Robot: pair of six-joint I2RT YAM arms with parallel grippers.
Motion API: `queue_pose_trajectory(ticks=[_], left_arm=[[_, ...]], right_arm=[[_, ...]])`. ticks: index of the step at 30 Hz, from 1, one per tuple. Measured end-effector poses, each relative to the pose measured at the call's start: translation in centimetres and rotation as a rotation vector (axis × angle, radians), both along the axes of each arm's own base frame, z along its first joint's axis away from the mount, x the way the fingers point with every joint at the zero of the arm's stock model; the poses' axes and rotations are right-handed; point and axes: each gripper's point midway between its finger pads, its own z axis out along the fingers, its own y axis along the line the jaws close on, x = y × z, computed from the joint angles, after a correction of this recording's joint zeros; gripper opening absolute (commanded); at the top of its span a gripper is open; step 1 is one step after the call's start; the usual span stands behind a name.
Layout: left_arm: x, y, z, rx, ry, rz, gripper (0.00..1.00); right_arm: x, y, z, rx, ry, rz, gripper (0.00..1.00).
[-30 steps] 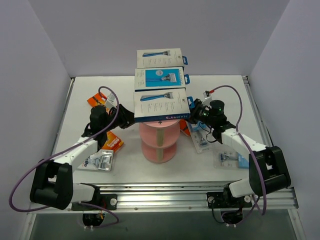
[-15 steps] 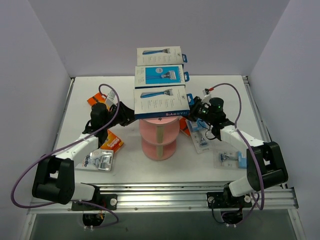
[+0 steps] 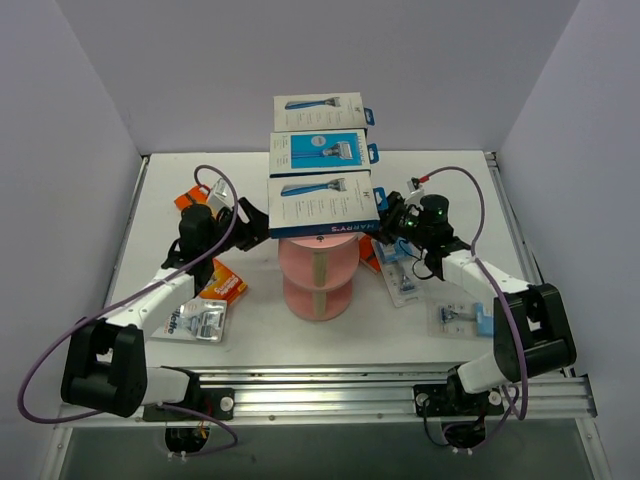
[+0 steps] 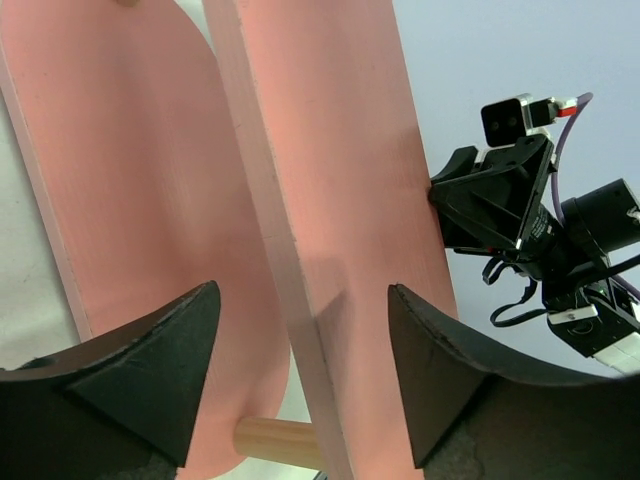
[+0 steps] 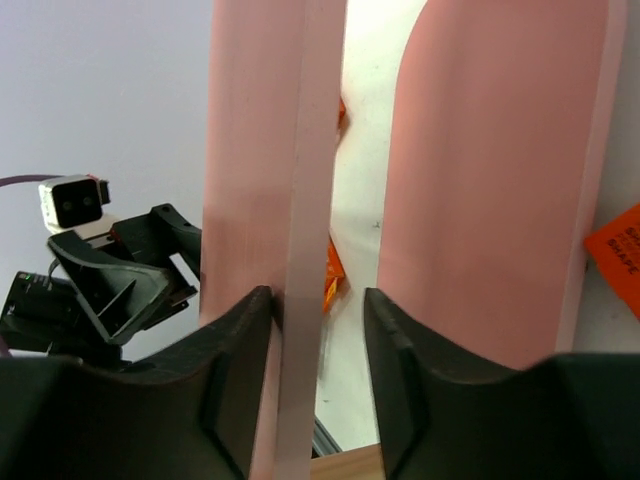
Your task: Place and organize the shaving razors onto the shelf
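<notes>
The pink shelf (image 3: 318, 270) stands mid-table, and three white-and-blue Harry's boxes (image 3: 322, 205) lie in a row on its long top tier. My left gripper (image 3: 250, 228) is at the tier's left end and my right gripper (image 3: 388, 222) at its right end. In the left wrist view the left gripper (image 4: 303, 300) is wide open, with the tier's rim (image 4: 340, 150) between its fingers and untouched. In the right wrist view the right gripper (image 5: 318, 300) straddles the rim (image 5: 300, 150). One finger is against the rim and the other stands apart.
More razor packs lie on the table. At the left are orange cards (image 3: 190, 200) (image 3: 225, 285) and a clear blister pack (image 3: 200, 322). At the right are blister packs (image 3: 400, 280) (image 3: 460, 318). The beige post (image 4: 275, 440) and a lower tier (image 4: 130, 180) lie below the grippers.
The top tier with its boxes has shifted slightly back and levelled. Both grippers stay at its ends, and the left one has edged back a little.
</notes>
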Motion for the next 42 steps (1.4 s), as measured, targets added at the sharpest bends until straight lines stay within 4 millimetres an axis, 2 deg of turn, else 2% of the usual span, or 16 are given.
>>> queue_pose_trajectory(ticks=[3, 7, 11, 15, 17, 18, 19, 21, 22, 28, 34, 37, 38, 39, 40, 42], left_arm=[[-0.1, 0.3, 0.6, 0.010, -0.016, 0.005, 0.81], [-0.1, 1.3, 1.5, 0.030, -0.031, 0.028, 0.86], [-0.1, 3.7, 2.1, 0.061, -0.036, 0.085, 0.91], [0.0, 6.4, 2.5, 0.117, -0.022, 0.146, 0.97], [0.3, 7.8, 2.8, 0.161, -0.014, 0.175, 0.97], [0.5, 8.5, 3.0, 0.185, -0.010, 0.190, 0.99], [0.7, 9.0, 3.3, 0.211, -0.012, 0.206, 0.94], [1.0, 9.7, 4.0, 0.255, -0.034, 0.228, 0.94], [1.0, 10.0, 4.2, 0.277, -0.048, 0.237, 0.94], [0.7, 11.5, 3.2, 0.331, -0.022, 0.265, 0.94], [0.0, 11.9, 2.6, 0.354, -0.005, 0.260, 0.94], [-0.7, 12.2, 2.9, 0.381, -0.022, 0.268, 0.94], [-1.0, 12.4, 3.2, 0.390, -0.034, 0.275, 0.99], [-1.1, 12.6, 3.6, 0.399, -0.049, 0.284, 1.00], [-1.3, 12.7, 4.0, 0.404, -0.063, 0.292, 0.94], [-1.5, 13.0, 4.5, 0.414, -0.085, 0.302, 0.93]], right_arm=[[0.2, -0.9, 0.0, -0.009, 0.008, -0.020, 0.49], [0.5, -3.2, 1.4, -0.003, -0.012, -0.063, 0.54], [0.8, -6.3, 3.1, -0.002, -0.053, -0.117, 0.57], [0.5, -9.0, 3.1, -0.050, -0.060, -0.157, 0.55], [0.1, -10.3, 1.9, -0.108, -0.036, -0.178, 0.51], [-0.2, -10.9, 1.2, -0.146, -0.021, -0.188, 0.42], [-0.5, -11.4, 0.3, -0.188, -0.005, -0.193, 0.38], [-1.3, -12.2, -1.3, -0.266, 0.031, -0.198, 0.30], [-1.8, -12.7, -2.2, -0.318, 0.050, -0.199, 0.29], [-4.2, -14.5, -5.5, -0.539, 0.120, -0.208, 0.29], [-6.0, -12.2, -7.5, -0.705, 0.123, -0.134, 0.31], [-6.4, -12.2, -9.2, -0.751, 0.160, -0.126, 0.32], [-6.5, -12.5, -10.0, -0.768, 0.183, -0.130, 0.33], [-6.7, -12.8, -10.8, -0.785, 0.206, -0.132, 0.33], [-6.9, -13.1, -11.6, -0.800, 0.228, -0.133, 0.33], [-7.4, -13.6, -13.0, -0.830, 0.268, -0.137, 0.34]])
